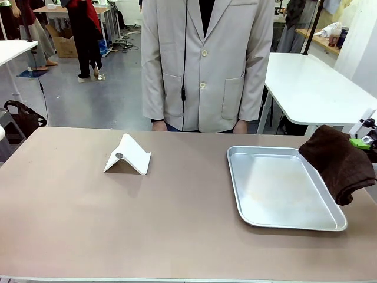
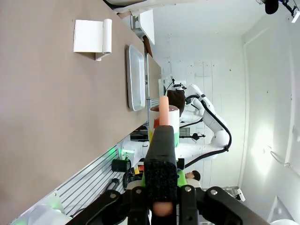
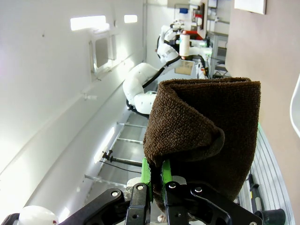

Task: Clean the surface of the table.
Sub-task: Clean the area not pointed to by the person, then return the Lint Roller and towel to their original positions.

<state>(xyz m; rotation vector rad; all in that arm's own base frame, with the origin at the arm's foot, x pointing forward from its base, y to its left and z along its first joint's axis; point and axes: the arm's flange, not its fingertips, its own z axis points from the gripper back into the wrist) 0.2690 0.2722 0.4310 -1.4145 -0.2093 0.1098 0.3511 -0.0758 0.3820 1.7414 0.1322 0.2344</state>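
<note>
I have the brown towel [image 1: 337,163] clamped in the right gripper [image 1: 360,142], left gripper [image 2: 161,140] gripping a spray bottle [image 2: 163,116]; wiping of the table [image 1: 118,224] not yet begun.

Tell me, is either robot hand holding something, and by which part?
The right gripper pinches a folded brown cloth by its lower edge. The left gripper is shut on a white bottle with a black and orange top, gripped by its neck.
</note>
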